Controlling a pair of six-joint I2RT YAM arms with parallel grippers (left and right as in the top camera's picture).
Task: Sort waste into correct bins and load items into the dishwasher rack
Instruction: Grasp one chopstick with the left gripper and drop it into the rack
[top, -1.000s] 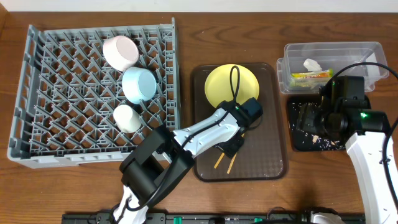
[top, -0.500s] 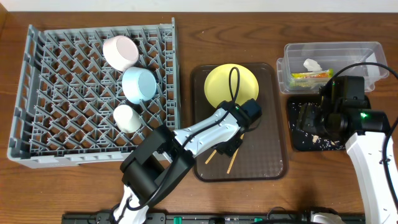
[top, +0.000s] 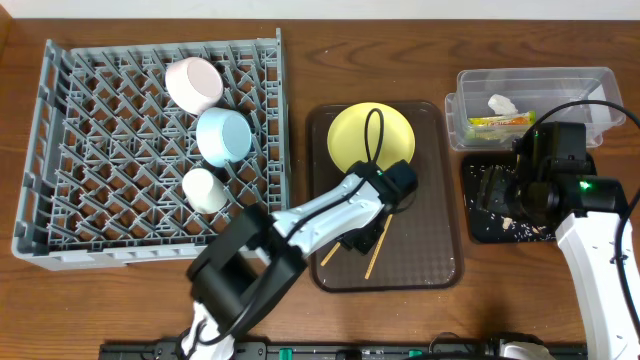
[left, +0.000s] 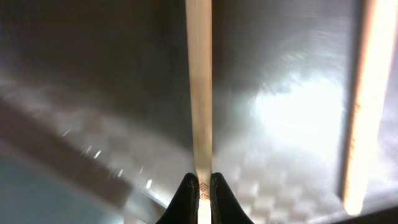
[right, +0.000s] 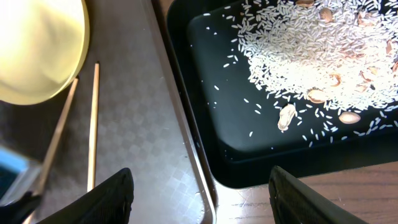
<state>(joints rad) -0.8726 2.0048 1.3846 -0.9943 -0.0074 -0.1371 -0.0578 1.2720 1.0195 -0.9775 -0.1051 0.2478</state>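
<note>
Grey dishwasher rack (top: 110, 170): well off to the left of my left gripper (left: 203, 188), past the brown serving tray's (top: 440, 250) rim.
Left gripper: clamped on one wooden chopstick (left: 199, 93), pinched between the very fingertips, low over the tray.
Held stick's axis: roughly level, crosswise to the downward-pointing fingers.
Second chopstick (left: 359, 106): loose on the tray, just right of the held one.
Yellow plate (top: 370, 135): behind the tool, on the tray.
Right gripper (right: 202, 199): jaws spread, holding nothing, above the seam between the brown tray and the black tray (right: 211, 124) of rice.
Nearer arm: my left, I judge; it lies between the stick and the rack.
Risk: such a thin pinch may let the stick swivel on the carry leftward.
</note>
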